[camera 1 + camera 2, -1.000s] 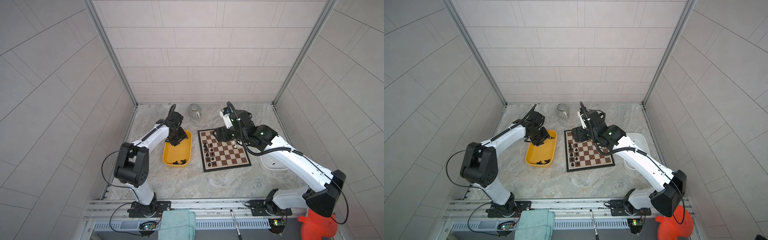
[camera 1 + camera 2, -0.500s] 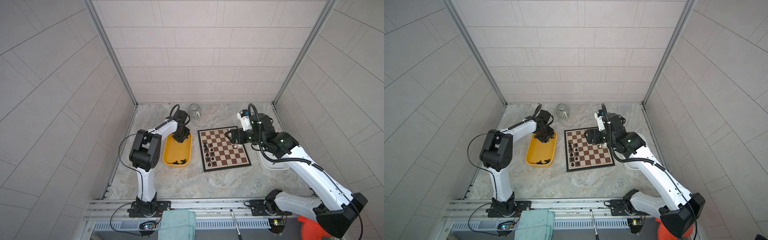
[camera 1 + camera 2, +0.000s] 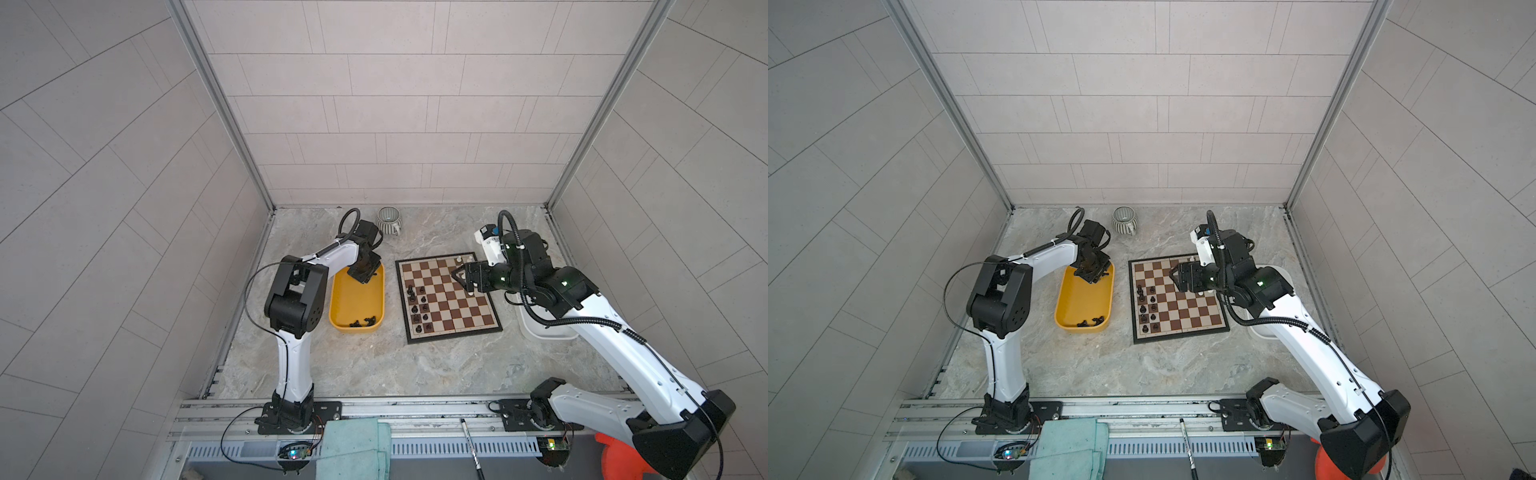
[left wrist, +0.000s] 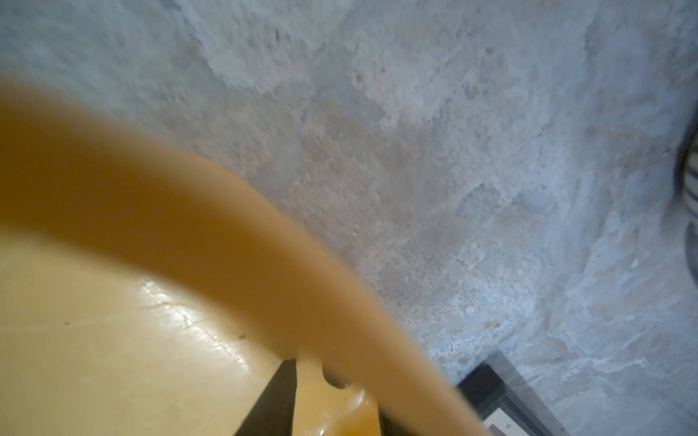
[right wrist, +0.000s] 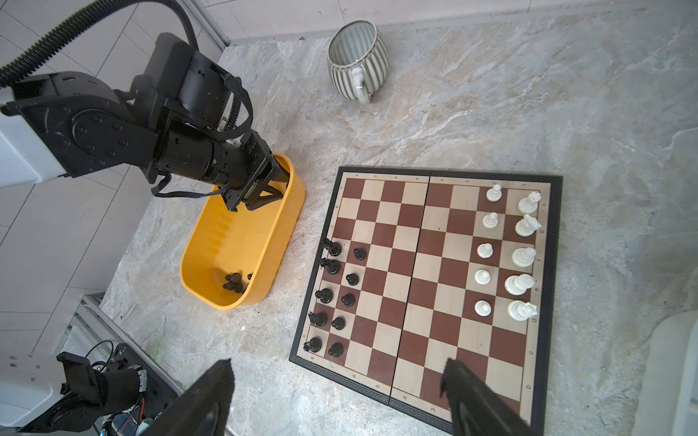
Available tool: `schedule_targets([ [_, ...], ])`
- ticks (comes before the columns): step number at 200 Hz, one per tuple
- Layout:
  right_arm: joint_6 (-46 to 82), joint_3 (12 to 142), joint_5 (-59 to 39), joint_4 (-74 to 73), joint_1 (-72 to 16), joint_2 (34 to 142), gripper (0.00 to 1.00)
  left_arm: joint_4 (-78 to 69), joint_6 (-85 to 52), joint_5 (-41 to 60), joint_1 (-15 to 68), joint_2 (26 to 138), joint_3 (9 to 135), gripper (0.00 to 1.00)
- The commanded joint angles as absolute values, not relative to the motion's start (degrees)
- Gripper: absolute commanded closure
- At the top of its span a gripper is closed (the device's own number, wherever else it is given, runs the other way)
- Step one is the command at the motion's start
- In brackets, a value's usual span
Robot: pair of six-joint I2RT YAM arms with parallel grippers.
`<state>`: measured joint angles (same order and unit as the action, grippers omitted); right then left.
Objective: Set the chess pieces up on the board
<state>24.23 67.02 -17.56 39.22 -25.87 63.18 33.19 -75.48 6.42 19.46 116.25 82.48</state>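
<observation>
The board [image 3: 453, 307] [image 3: 1183, 311] [image 5: 415, 264] lies flat at the middle. Black chess pieces [image 3: 419, 303] [image 5: 332, 294] fill part of its two left columns, and white ones [image 5: 506, 253] stand in its two right columns. A few black pieces [image 3: 365, 321] [image 3: 1090, 321] [image 5: 234, 283] lie at the near end of the yellow tray [image 3: 336, 299] [image 3: 1061, 303] [image 5: 291, 234] [image 4: 189, 211]. My left gripper [image 3: 365, 276] [image 3: 1092, 276] [image 5: 277, 185] [image 4: 332, 389] is inside the tray's far end, open around a black piece. My right gripper [image 3: 457, 276] [image 3: 1173, 276] [image 5: 340, 396] hovers open over the board's far right part, holding nothing.
A striped mug [image 3: 388, 220] [image 3: 1124, 219] [image 5: 357, 56] stands at the back between tray and board. A white tray [image 3: 540, 328] [image 3: 1262, 330] lies right of the board under my right arm. A teal cloth [image 3: 353, 444] lies on the front rail.
My left gripper moved a little to the right at the tray's far end. My right arm drew back to the right over the board, still open.
</observation>
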Motion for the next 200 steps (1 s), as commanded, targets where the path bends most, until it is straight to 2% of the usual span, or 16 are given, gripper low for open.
schedule_targets([
  [1, 24.24, 66.70, -18.70, 39.21, -24.86, 61.46, 0.13, 37.62, -76.40, 5.54, 19.93, 119.11, 85.58, 0.61],
  [68, 24.60, 65.15, -20.95, 38.43, -21.11, 60.07, 0.14, 47.37, -72.44, 4.39, 19.98, 122.35, 90.18, 0.66],
  [164, 26.29, 63.38, -23.03, 36.66, -19.69, 59.68, 0.16, 45.01, -68.85, 7.27, 17.76, 122.74, 88.86, 0.72],
  [179, 26.37, 63.17, -22.87, 36.65, -19.60, 59.50, 0.16, 44.56, -68.32, 9.32, 17.76, 122.88, 88.86, 0.70],
  [200, 26.68, 62.86, -22.98, 36.35, -19.51, 59.50, 0.16, 44.92, -68.59, 11.57, 17.77, 122.64, 88.95, 0.61],
])
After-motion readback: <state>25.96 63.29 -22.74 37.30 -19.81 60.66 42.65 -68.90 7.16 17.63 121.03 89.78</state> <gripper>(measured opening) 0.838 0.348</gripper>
